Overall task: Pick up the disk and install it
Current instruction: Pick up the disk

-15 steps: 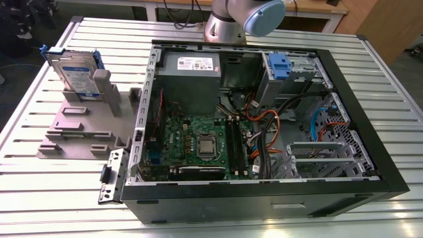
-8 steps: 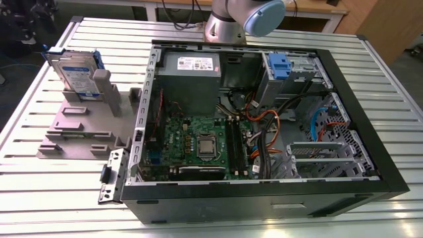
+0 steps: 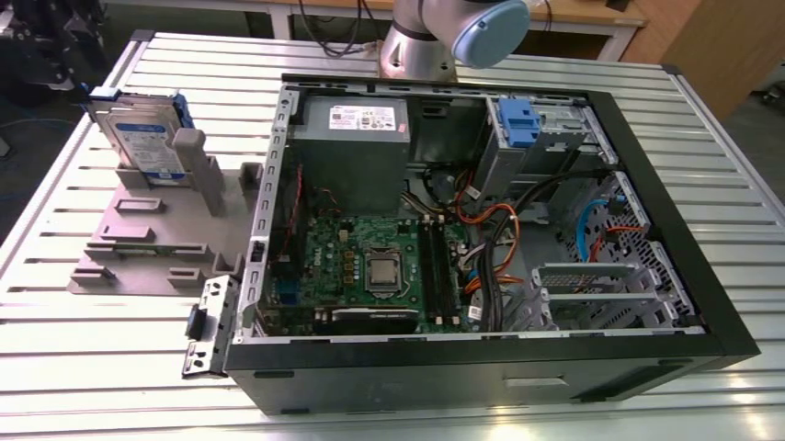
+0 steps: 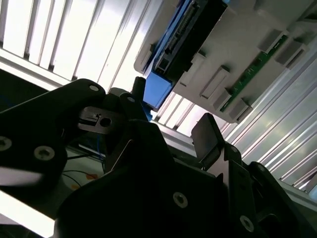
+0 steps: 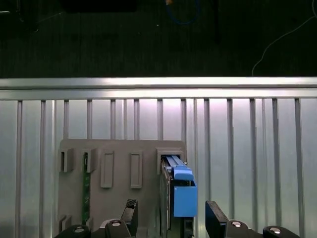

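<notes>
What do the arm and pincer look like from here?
The arm is a silver tube with a pale blue joint cap. The pincer is black, with two blocky fingers and silver screw heads on its angular body.

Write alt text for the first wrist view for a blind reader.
The open gripper hangs above the blue-framed disk, a finger either side of it. The disk stands on edge in a grey holder on a slatted metal table.
</notes>
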You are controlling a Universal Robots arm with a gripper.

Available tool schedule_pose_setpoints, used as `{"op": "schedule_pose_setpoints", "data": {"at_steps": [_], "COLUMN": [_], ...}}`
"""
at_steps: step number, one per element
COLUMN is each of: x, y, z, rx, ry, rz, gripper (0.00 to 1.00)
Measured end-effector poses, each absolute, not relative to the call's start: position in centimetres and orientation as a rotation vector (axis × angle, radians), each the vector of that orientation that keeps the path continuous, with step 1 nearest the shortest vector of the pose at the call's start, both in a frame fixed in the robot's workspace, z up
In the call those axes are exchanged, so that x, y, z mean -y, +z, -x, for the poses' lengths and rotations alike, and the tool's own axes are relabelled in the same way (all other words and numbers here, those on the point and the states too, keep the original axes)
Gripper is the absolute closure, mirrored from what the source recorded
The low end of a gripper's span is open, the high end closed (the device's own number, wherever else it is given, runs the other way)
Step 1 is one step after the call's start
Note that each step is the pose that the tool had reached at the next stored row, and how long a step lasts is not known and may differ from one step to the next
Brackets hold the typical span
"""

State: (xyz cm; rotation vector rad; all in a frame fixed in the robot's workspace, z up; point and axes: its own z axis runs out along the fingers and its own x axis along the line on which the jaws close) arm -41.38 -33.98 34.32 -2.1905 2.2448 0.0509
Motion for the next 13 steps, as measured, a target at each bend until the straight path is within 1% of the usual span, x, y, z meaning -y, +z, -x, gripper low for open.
{"op": "schedule_pose_setpoints", "data": {"at_steps": [13], "x": [33.06], "y": [33.47], "z": [41.4], "rx": [-2.246], "ry": [0.047], "rz": [2.192], "gripper": [0.35]}}
